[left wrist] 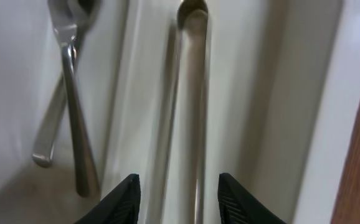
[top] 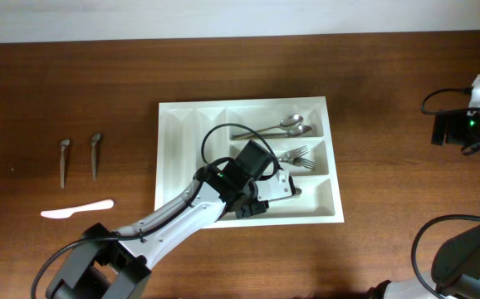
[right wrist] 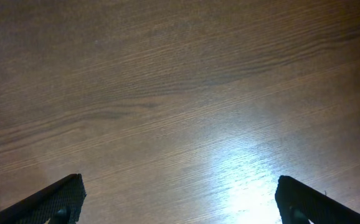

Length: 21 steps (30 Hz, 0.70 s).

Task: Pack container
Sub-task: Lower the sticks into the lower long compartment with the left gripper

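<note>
The container (top: pixel 182 158) is a large white tray in the middle of the table. Its top wide compartment holds spoons (top: pixel 277 127) and the middle one holds forks (top: pixel 300 156). My left gripper (top: pixel 288 189) is low over the bottom wide compartment. In the left wrist view it (left wrist: pixel 177 180) is open, and a long metal utensil (left wrist: pixel 189 106) lies on the tray floor between its jaws. Two fork handles (left wrist: pixel 74 124) lie beyond the divider. My right gripper (right wrist: pixel 179 193) is open and empty over bare wood, at the table's far right.
Left of the tray lie two dark metal utensils (top: pixel 64 162) (top: pixel 95 154) and a white plastic knife (top: pixel 78 209). The tray's two narrow compartments on the left hold nothing. The right arm (top: pixel 464 126) sits at the right edge. The tray's outer wall (left wrist: pixel 329 93) borders the wood.
</note>
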Each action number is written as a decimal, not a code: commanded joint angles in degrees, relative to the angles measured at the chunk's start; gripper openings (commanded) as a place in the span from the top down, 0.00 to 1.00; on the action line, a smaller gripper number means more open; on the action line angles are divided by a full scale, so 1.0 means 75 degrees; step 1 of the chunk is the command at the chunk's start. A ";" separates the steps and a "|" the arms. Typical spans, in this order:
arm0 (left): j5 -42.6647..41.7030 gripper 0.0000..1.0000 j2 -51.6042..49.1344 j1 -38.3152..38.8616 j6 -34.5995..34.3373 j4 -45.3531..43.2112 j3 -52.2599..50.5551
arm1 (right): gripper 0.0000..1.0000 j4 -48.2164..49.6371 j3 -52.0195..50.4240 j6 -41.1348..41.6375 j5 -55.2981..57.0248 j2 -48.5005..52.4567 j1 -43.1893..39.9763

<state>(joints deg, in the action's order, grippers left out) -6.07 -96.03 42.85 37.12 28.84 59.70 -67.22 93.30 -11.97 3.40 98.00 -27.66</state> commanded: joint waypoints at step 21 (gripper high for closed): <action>0.4709 0.01 0.1145 0.0017 0.0082 -0.1090 0.1381 | 0.01 0.0003 -0.0055 0.0058 -0.0044 0.0015 -0.0015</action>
<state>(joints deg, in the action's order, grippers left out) 19.03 -90.02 42.94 37.50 19.25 69.17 -67.22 93.30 -12.01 3.42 98.00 -27.66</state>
